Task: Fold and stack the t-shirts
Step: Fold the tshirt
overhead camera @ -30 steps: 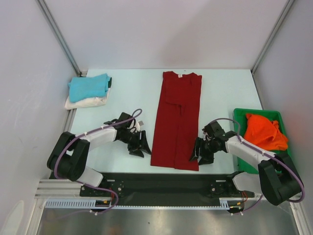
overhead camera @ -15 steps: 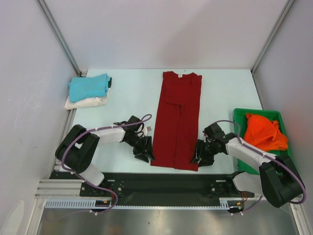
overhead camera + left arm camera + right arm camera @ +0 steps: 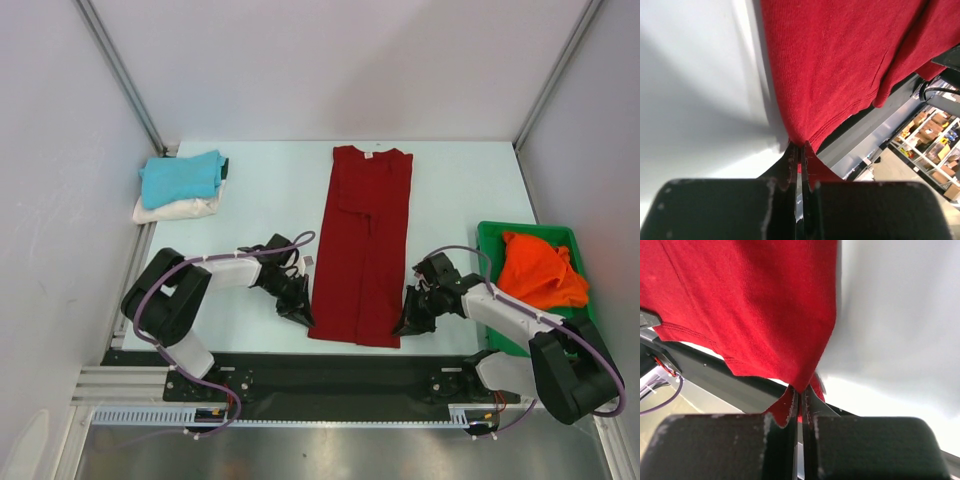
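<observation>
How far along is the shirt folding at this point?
Done: the turquoise shirt lies folded on the cream shirt, far left. In hand: the dark red shirt, narrowed to a long strip, with the left gripper and right gripper each shut on a near hem corner. Left: the orange shirt, crumpled in the green tray.

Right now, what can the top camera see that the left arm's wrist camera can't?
Only the top camera shows the turquoise shirt lying on the cream shirt, and the orange shirt in the green tray. Only the left wrist camera shows, up close, the fingers pinching the hem corner, plus shelves of boxes beyond the table. Both show the dark red shirt and the left end effector at its near left corner.
</observation>
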`<state>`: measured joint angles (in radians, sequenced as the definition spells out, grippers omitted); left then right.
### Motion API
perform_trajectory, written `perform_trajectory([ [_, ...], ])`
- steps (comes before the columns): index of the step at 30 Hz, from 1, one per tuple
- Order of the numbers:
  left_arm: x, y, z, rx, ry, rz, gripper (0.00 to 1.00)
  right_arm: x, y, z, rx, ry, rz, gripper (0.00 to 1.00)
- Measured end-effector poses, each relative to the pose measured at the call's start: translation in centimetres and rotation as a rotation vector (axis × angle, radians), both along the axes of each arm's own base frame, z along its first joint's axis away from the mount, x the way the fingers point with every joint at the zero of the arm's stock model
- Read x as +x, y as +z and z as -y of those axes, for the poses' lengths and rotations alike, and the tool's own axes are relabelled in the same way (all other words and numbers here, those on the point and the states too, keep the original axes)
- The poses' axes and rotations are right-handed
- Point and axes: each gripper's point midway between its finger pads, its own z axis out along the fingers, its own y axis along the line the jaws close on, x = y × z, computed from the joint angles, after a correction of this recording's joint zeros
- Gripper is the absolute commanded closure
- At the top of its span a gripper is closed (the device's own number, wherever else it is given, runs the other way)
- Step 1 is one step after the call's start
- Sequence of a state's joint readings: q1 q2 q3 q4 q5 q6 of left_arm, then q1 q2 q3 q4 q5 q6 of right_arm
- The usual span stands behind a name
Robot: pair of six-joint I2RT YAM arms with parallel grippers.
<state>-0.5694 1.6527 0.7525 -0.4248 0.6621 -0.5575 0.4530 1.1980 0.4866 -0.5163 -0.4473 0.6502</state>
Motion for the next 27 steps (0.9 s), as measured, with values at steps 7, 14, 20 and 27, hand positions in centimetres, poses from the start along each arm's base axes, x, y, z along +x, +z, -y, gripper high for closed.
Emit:
perform_trajectory([
  [7,0.7,1.2,-0.2,-0.006,-0.005,0.031,0.99,0.7,1.3,-0.3,0.043,0.016,0.052,1.00],
  [14,6.5,5.3,0.3,-0.043,0.002,0.216,1.00,4.2,4.8,-0.4,0.100,0.018,0.193,1.00],
  [20,10.4,7.9,1.1,-0.065,-0.014,0.338,1.00,7.3,6.7,0.6,0.113,-0.014,0.273,1.00],
  [27,14.6,8.2,2.1,-0.055,-0.029,0.391,1.00,10.8,8.0,1.3,0.124,-0.049,0.330,1.00],
])
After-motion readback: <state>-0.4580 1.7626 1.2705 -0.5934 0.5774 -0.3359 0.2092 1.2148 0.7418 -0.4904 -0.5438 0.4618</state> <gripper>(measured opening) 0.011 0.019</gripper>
